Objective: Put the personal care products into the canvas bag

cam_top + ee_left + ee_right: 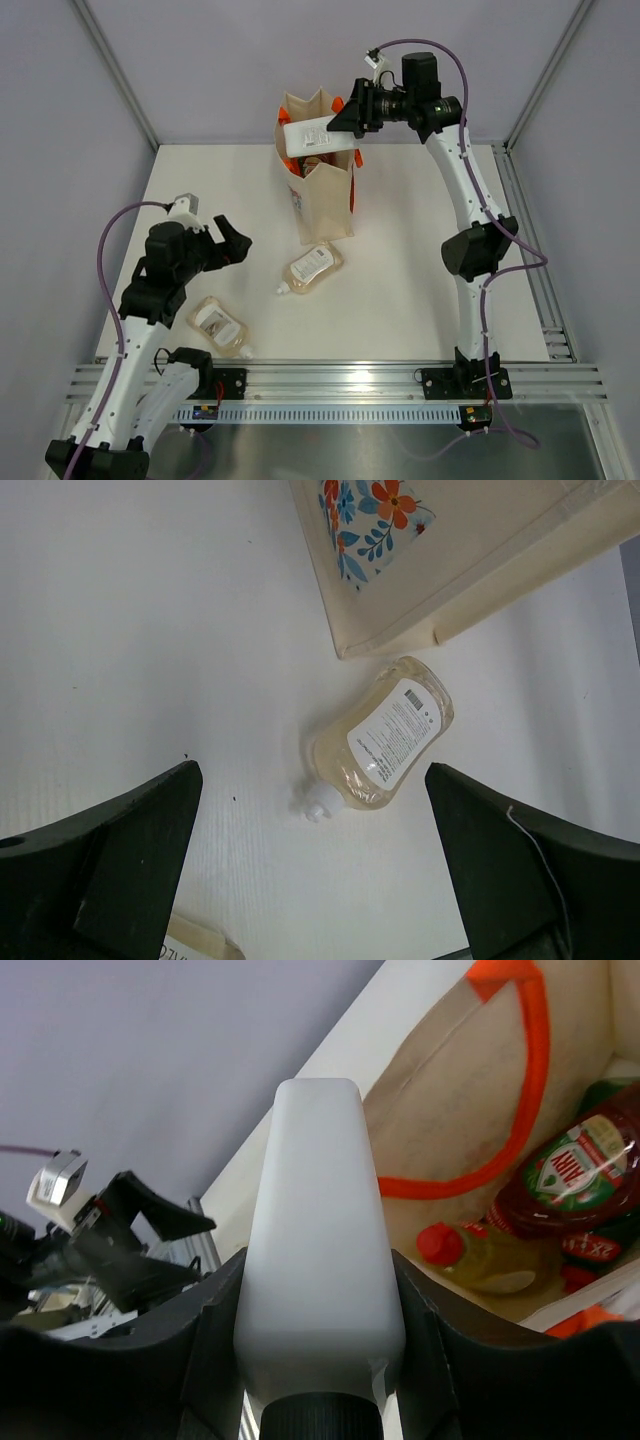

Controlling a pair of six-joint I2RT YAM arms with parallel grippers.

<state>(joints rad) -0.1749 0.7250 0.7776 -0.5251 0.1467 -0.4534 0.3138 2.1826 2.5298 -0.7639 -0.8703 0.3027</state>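
Bottle [318,137] pinched in right gripper [340,122]; left gripper [236,243] spread; bagged red bottle [575,1175] clearest in wrist view.

place: robot lab cell | cues: grey panel walls [230,60], aluminium rail [340,378], white table [400,310]

Peach bottle [198,946] (mostly off-frame)

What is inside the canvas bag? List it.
In the canvas bag: a red bottle, an olive-yellow bottle with red cap, part of a green bottle. The black-capped bottle held above covers the rest.
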